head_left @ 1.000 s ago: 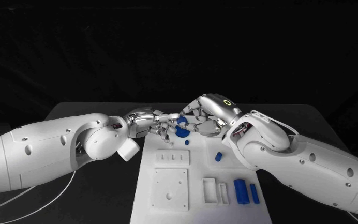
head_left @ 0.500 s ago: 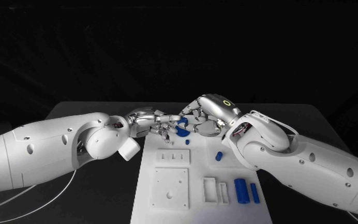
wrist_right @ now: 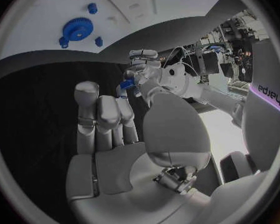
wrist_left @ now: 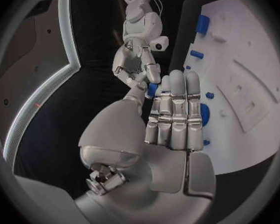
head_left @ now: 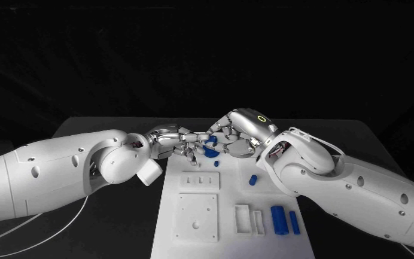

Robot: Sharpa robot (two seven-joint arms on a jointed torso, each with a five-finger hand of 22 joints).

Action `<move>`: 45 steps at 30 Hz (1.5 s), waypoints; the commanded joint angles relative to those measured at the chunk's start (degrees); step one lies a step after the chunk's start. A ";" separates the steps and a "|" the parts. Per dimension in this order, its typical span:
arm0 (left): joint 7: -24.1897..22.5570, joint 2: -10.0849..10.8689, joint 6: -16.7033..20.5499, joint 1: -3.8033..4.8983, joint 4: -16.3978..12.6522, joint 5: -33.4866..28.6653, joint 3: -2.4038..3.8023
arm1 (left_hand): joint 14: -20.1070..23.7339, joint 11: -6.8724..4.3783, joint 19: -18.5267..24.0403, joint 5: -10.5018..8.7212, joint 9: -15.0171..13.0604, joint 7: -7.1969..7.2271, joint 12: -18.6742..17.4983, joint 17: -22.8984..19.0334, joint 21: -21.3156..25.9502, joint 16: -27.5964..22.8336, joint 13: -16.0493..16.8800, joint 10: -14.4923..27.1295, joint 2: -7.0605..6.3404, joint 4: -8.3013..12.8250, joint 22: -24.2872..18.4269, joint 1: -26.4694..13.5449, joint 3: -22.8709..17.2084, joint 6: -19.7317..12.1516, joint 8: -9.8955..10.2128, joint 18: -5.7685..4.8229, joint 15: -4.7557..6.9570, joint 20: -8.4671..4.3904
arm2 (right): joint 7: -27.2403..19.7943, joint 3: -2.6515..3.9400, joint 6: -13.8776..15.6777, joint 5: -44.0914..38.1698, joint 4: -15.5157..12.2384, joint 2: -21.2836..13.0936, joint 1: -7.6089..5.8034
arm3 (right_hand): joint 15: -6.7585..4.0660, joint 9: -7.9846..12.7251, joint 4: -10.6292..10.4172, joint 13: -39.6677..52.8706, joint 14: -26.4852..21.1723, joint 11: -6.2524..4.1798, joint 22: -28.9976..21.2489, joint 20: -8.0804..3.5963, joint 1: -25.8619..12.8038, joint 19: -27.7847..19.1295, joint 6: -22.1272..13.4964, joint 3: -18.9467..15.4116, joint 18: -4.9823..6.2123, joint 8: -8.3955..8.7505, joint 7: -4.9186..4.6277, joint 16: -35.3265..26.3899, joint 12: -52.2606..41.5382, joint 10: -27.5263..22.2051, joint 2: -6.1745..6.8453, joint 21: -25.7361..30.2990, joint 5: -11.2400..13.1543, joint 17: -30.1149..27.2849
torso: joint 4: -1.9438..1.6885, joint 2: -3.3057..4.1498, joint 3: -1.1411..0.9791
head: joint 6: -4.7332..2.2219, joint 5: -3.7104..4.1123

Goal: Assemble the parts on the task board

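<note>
Both hands meet above the far end of the white task board. A small blue part sits between the thumb and fingertips of my left hand. The fingertips of my right hand close on the same part from the other side. Below the hands, a blue gear lies flat on the board, half hidden behind my left fingers. Small blue pegs stand near the gear.
Nearer to me, the board carries a small blue peg, a short blue pin and two blue cylinders beside white slotted blocks. A white square plate lies at the board's left.
The two hands have drawn slightly closer together, and less blue shows between them. Nothing on the board has moved.
</note>
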State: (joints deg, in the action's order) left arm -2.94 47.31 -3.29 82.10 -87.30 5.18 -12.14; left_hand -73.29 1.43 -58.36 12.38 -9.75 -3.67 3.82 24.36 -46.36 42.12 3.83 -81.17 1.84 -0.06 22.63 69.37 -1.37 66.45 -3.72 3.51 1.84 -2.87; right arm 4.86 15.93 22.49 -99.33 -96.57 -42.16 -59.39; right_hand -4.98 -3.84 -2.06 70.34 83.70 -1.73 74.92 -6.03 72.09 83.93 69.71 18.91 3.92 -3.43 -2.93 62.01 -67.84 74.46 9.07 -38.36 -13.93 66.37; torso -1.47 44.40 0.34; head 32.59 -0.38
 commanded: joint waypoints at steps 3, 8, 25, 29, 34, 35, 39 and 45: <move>-0.07 -0.20 -0.86 0.10 -0.23 -0.22 0.07 | -0.32 -0.60 -0.08 2.12 -0.39 0.11 -0.13 0.10 -0.32 0.32 -0.10 -0.26 1.41 0.77 0.15 0.71 -1.21 0.72 0.00 -0.77 0.36 -0.42 | -0.46 -0.07 -0.95 -0.38 -0.10 0.15 0.05 | -0.22 -0.05 -0.08 -0.03 0.01 -0.05 4.44 -0.33 -0.12 2.88 0.34 -0.09 0.49 -0.18 -0.04 -0.25 0.15 0.10 0.10 0.28 0.23 -0.06 | 0.00 0.00 0.03 | 0.05 -0.07; 0.00 -0.20 -0.72 0.10 -0.21 -0.39 0.07 | -0.26 -0.75 0.04 5.26 -1.12 0.29 -0.15 0.16 -0.68 0.38 -0.16 -0.46 2.37 3.01 0.47 3.08 -3.87 1.10 -0.09 -0.72 0.50 -0.59 | -0.42 -0.13 -1.06 -0.38 -0.04 0.24 0.05 | -0.22 -0.05 -0.08 -0.03 0.01 -0.05 4.44 -0.33 -0.12 2.88 0.34 -0.09 0.49 -0.18 -0.04 -0.25 0.15 0.10 0.10 0.28 0.23 -0.06 | 0.01 -0.02 0.03 | 0.04 -0.09; -0.03 -0.09 0.77 0.11 -0.28 -2.94 0.02 | -1.64 -2.12 0.19 18.18 -6.71 1.29 -0.05 1.05 -3.85 1.62 0.02 -5.24 1.87 7.44 2.85 -0.02 -10.66 4.55 -0.22 -0.41 1.70 -1.76 | 0.22 -0.72 -0.95 -0.36 0.11 0.05 0.05 | -0.03 0.14 -0.60 -1.00 -0.26 0.31 4.05 -0.24 -0.83 2.67 -1.70 -0.71 0.62 -0.12 -0.68 -1.29 1.36 -0.73 0.67 1.96 0.07 -0.84 | 0.03 -0.05 0.03 | -0.09 -0.78; 0.22 0.05 1.12 0.11 -0.48 -3.45 0.01 | -1.80 -2.39 0.76 20.61 -9.62 1.51 0.75 1.75 -5.21 2.09 0.32 -5.47 1.42 9.18 3.94 -2.29 -12.85 4.82 -0.09 -0.33 1.91 -2.00 | 0.47 -0.86 -0.13 -0.20 0.20 -0.19 0.04 | 0.66 0.12 -1.43 -4.04 -0.75 1.20 2.58 0.48 -1.63 2.17 -6.36 -2.94 1.41 -0.21 -2.10 -4.48 4.64 -2.63 1.40 6.61 0.12 -3.19 | -0.02 -0.03 0.01 | -0.10 -0.70; 0.49 0.30 1.19 0.11 -0.48 -3.45 -0.01 | -2.55 -2.61 0.46 21.24 -11.22 1.68 1.68 1.98 -5.84 2.12 0.44 -5.57 1.52 9.99 4.38 -3.38 -13.27 4.93 -0.05 -0.23 2.14 -2.20 | 0.13 -0.92 1.78 0.65 0.08 -0.87 0.03 | 1.08 0.15 -2.10 -8.69 -1.16 1.69 -1.04 1.05 -1.05 1.99 -9.20 -5.64 2.09 -0.23 -2.82 -9.48 8.34 -4.74 1.39 15.22 0.65 -6.34 | 0.07 -0.01 0.03 | -0.04 -0.76; 0.51 0.37 1.16 0.11 -0.44 -3.46 -0.01 | -2.67 -2.63 0.38 21.30 -11.43 1.68 1.87 1.99 -5.92 2.07 0.46 -5.57 1.53 10.10 4.42 -3.52 -13.30 4.92 -0.02 -0.23 2.17 -2.24 | -0.06 -0.92 2.28 0.97 0.03 -1.09 0.03 | 1.10 0.19 -2.29 -9.16 -1.22 1.73 -1.47 1.06 -1.00 2.12 -9.50 -6.08 2.16 -0.20 -2.88 -9.94 8.49 -4.98 1.44 16.04 0.81 -6.51 | 0.10 -0.02 0.01 | 0.00 -0.80; 0.54 0.67 1.02 0.11 -0.31 -3.46 -0.01 | -2.92 -2.70 0.34 21.31 -12.30 1.74 2.28 2.16 -6.00 1.91 0.43 -5.58 1.77 10.60 4.53 -3.98 -13.41 4.90 -0.02 -0.25 2.23 -2.31 | -1.36 -0.94 4.41 2.57 -0.23 -2.09 0.04 | 1.09 0.20 -2.89 -10.26 -0.99 1.76 -2.03 1.08 -0.58 2.43 -9.74 -7.34 2.23 -0.15 -2.93 -10.40 8.21 -5.27 1.55 16.82 1.19 -6.22 | 0.10 -0.01 -0.03 | 0.13 -0.96; 0.61 1.09 0.42 0.10 -0.25 -3.47 -0.02 | -2.98 -2.72 0.32 21.28 -12.49 1.76 2.36 2.24 -6.03 1.92 0.42 -5.60 1.86 10.68 4.56 -4.11 -13.41 4.91 -0.04 -0.27 2.25 -2.32 | -3.75 -0.95 7.17 4.84 -0.97 -3.65 0.09 | 1.05 0.20 -2.58 -10.90 -0.82 1.72 -2.05 1.04 0.41 2.51 -9.70 -7.33 2.27 -0.16 -2.93 -10.57 8.08 -5.34 1.46 16.64 1.29 -5.99 | 0.08 0.00 -0.11 | 0.05 -1.18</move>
State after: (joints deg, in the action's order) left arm -2.26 48.41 -2.45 82.14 -87.48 2.37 -12.19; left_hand -76.09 -0.86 -58.05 33.56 -21.97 -4.40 6.04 26.55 -52.12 43.89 4.22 -84.03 3.18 7.48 27.13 65.22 -11.90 68.66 -3.70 3.50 4.01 -4.83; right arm 3.65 14.99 26.42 -96.67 -97.28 -45.68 -59.36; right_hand -3.96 -3.72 -4.88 59.46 82.66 0.00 72.93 -5.30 72.03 84.03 60.26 11.50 5.81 -3.49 -5.84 51.63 -59.57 69.61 10.48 -21.72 -12.82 60.34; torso -1.41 44.37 0.29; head 32.69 -1.42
